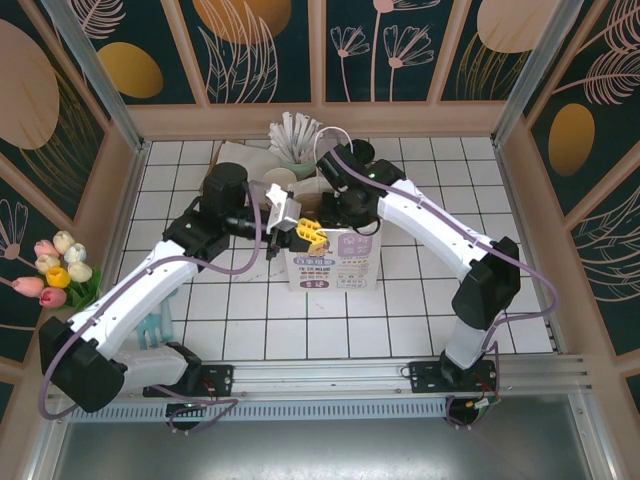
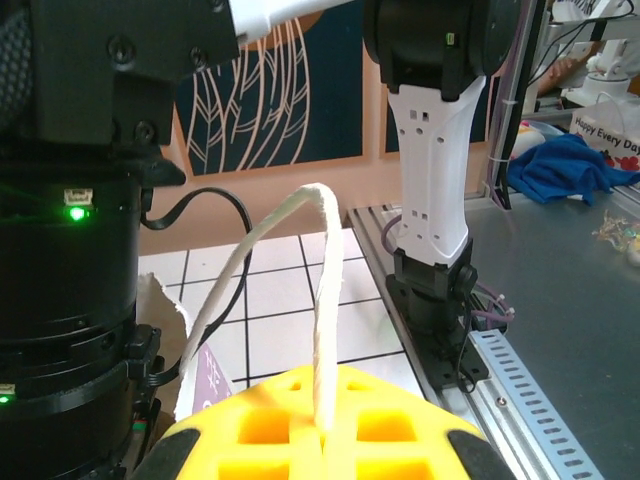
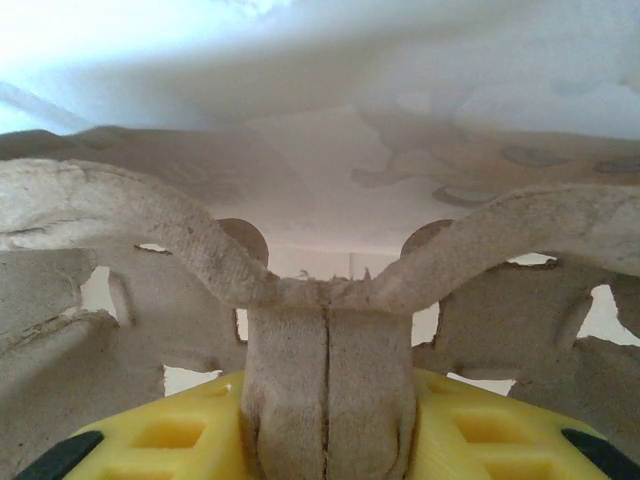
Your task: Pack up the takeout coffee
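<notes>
Your left pincer (image 1: 307, 234) is clamped on the rope handle (image 2: 322, 300) of the white paper bag (image 1: 335, 268). In the left wrist view the cord runs straight down between the yellow fingers. I judge that this hold is there to pull the bag's mouth wide and steady the bag upright on the tabletop (image 1: 420, 300).

Your right pincer (image 3: 328, 425) is closed on the folded centre tab of the pulp carrier (image 3: 130, 330). White bag wall surrounds it, so the carrier hangs inside the bag, probably to be set on the bottom.

The takeout coffee (image 1: 283, 178) appears to be the dark, lidded cup just behind the bag, to the right of the straw holder (image 1: 297, 138) and half tucked under your right arm. It is too small to be sure.

Room is tight. Both wrists crowd the bag's mouth, and the carrier's wings sit close to the paper walls. The tiles to the right of the bag and in front of it lie open, so take the right arm upward first, then out that way. Mind the bag's rim as you go, since a snag there could tip it.
</notes>
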You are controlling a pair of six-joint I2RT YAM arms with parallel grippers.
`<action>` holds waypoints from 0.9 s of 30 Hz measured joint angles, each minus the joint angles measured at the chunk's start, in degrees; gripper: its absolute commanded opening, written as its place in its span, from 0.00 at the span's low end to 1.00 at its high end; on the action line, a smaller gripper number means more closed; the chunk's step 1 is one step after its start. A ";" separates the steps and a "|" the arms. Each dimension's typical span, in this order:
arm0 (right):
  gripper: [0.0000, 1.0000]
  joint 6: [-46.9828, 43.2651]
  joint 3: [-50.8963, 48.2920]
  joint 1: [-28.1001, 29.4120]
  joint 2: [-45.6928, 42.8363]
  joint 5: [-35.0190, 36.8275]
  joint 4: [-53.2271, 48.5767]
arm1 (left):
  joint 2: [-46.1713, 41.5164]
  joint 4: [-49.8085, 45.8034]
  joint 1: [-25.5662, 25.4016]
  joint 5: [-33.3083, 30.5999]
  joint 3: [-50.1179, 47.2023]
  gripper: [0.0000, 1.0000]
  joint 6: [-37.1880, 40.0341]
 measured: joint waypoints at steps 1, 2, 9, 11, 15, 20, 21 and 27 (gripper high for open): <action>0.39 0.00 0.00 0.09 0.00 -0.02 -0.22 | 0.20 -0.04 -0.07 0.17 0.07 0.04 -0.04; 0.39 -0.02 -0.02 0.28 0.00 0.00 -0.37 | 0.24 0.00 -0.24 0.22 0.07 0.05 -0.24; 0.38 -0.04 -2.54 2.29 -0.04 0.09 -0.09 | -0.76 1.97 -0.68 -2.80 0.15 0.59 -3.72; 0.38 -0.24 -3.19 2.67 -0.11 0.22 0.22 | -1.86 1.97 -0.68 -5.88 0.15 0.74 -4.13; 0.38 -0.98 -5.18 3.28 -1.27 0.94 2.21 | -4.07 2.23 1.03 -12.55 0.17 0.99 -5.14; 0.38 -2.64 -8.09 3.39 -3.30 1.31 4.39 | -4.17 7.17 11.19 -10.69 -0.26 0.98 -10.38; 0.38 -3.10 -8.66 3.39 -3.61 1.31 4.94 | -4.15 8.13 12.20 -11.37 -0.26 0.99 -11.32; 0.37 -5.27 -11.06 3.39 -4.79 1.14 7.65 | 1.05 10.60 12.57 -21.49 5.53 0.95 -19.76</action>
